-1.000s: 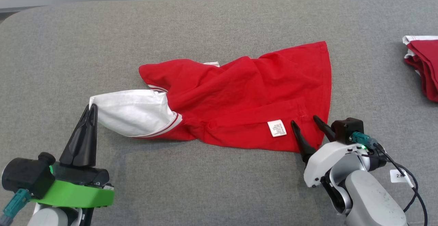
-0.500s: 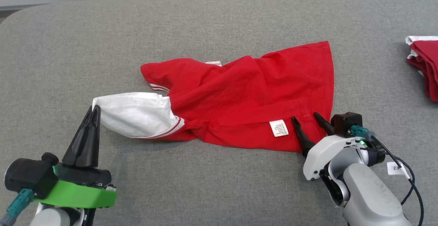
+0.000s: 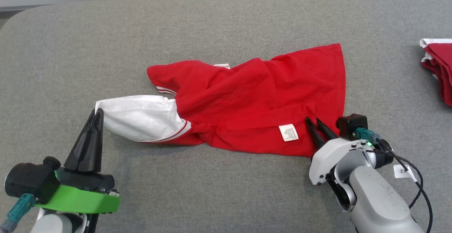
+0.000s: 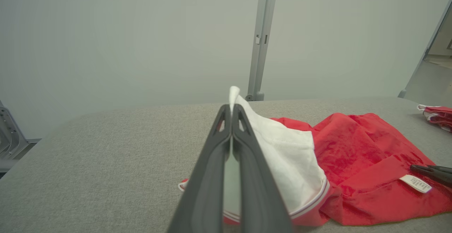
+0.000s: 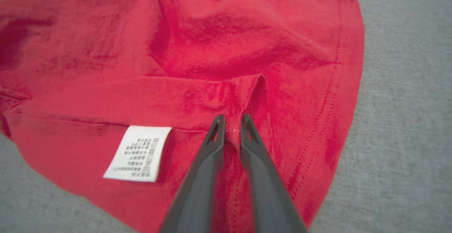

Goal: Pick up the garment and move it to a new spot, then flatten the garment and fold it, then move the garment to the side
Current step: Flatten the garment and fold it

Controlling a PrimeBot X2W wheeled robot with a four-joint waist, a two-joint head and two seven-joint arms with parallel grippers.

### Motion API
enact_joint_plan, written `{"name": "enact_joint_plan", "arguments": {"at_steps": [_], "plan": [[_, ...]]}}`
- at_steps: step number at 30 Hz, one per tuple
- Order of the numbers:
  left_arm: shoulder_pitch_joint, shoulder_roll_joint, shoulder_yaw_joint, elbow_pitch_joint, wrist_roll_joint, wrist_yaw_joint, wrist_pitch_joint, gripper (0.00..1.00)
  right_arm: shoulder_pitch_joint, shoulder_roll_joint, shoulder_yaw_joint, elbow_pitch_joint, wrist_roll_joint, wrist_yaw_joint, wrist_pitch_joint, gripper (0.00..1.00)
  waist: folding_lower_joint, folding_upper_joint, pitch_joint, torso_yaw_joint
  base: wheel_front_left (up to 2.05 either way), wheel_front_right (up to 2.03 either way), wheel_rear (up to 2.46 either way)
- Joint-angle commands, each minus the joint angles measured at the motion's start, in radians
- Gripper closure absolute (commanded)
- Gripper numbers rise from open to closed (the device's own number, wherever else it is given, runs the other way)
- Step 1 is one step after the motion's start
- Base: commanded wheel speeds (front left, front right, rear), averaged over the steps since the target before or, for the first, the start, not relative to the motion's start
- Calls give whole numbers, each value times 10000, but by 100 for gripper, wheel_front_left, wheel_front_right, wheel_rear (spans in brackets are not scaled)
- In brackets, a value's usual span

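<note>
Red garment (image 3: 254, 102) lies crumpled mid-way across the counter (image 3: 212, 21); left tool (image 3: 96, 114) clamps its white sleeve (image 3: 141, 116) at 8 o'clock, right tool (image 3: 314, 121) pinches a hem-side pleat at 4 o'clock, presumably so that opposite ends lift together.

A garment (image 3: 254, 99) lies centred on the table (image 3: 212, 21), the left gripper (image 3: 97, 113) at its left end, the right gripper (image 3: 314, 120) on its near right corner beside the label (image 3: 288, 132), with a pile (image 3: 439, 67) well apart at the right edge.
</note>
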Motion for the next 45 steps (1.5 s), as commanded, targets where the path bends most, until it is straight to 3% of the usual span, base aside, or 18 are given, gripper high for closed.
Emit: {"name": "enact_joint_plan", "arguments": {"at_steps": [1,2,13,19,28,30,34,45], "plan": [[-139,0,41,21,50,24,-24,100,-94,-24,14,38,-82,-1,-58,93,0,0,-10,-5,0,0,0],[-140,-1,41,27,57,23,-24,100,-93,-33,19,37,-103,-1,-65,100,0,0,-22,-6,0,0,0],[-358,59,174,-55,-299,24,-24,100,-68,-199,-352,-918,722,-1,2,100,0,0,-443,-102,0,0,0],[-1301,735,-376,-317,-396,24,-24,100,-357,-975,-800,-2502,1952,-1,835,100,0,0,-952,-192,0,0,0],[-3647,1905,-1279,-526,-1257,24,-24,100,-1392,-2092,-1801,-4742,4251,-1,3112,100,0,0,-1565,-405,0,0,0],[-4502,2357,-1604,-342,-1782,24,-24,100,-1920,-2176,-2404,-4949,5225,0,4100,100,0,0,-1746,-482,0,0,0],[-5695,2914,-2116,-96,-2507,24,-24,100,-2720,-2426,-3336,-4936,6022,-1,4971,100,0,0,-1982,-516,0,0,0],[-8552,3792,-3093,-42,-4066,24,215,100,-4225,-2778,-4379,-5188,6281,-1,6033,100,0,0,-2395,-616,0,0,0]]}}
